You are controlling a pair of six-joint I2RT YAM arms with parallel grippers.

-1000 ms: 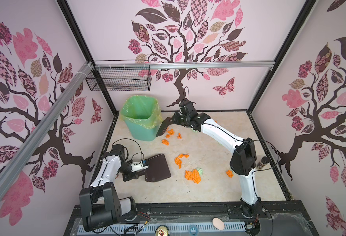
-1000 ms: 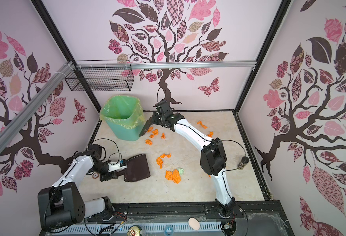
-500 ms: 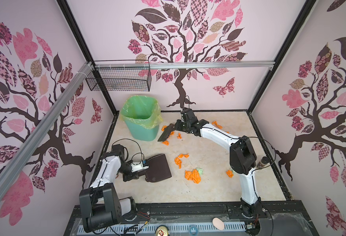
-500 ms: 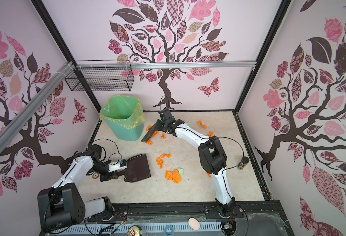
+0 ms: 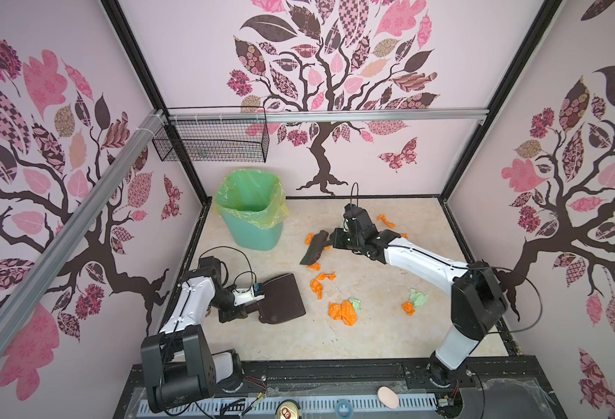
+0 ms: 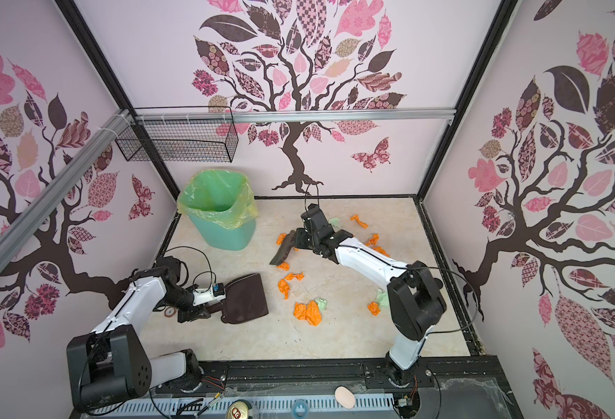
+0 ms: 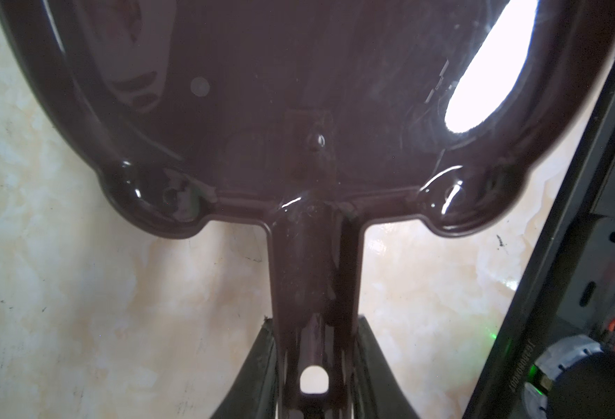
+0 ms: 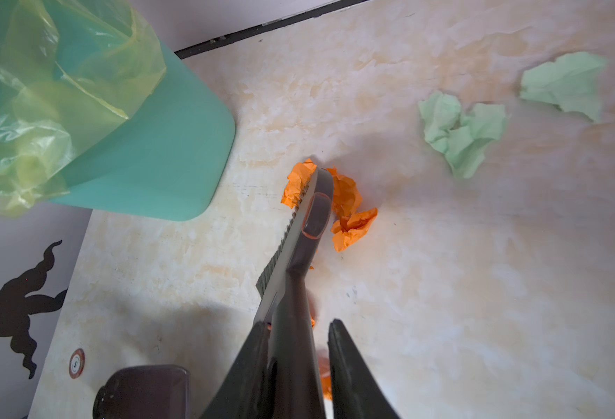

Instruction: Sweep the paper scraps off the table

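From my station I see a booth closed by three pink walls (image 5: pixel 371 54) with dark tree patterns, and a metal rail (image 5: pixel 335 115) crosses the back one. The table (image 5: pixel 371 337) is the floor of the booth: beige, faintly marbled, framed in black, with some small dark marks on it.

A teal bin (image 5: pixel 259 235) with a green liner stands in the far left corner. A black wire basket (image 5: pixel 211 145) hangs on the rail above it.

On the near left side the dark dustpan (image 5: pixel 280 301) lies flat on the table. The left gripper (image 7: pixel 313 344) is clenched on its handle.

The right gripper (image 8: pixel 298 323) grasps the handle of the brush (image 5: pixel 315 248), beyond the middle of the table.

The paper scraps (image 5: pixel 342 312) are on the table, spread from the middle toward the right. Orange wads lie on both sides of the brush head, more lie between brush and dustpan, a heap is nearer the front edge, and some lie near the right arm. Pale green ones lie apart.

A small round disc (image 8: pixel 76 362) rests beside the dustpan.
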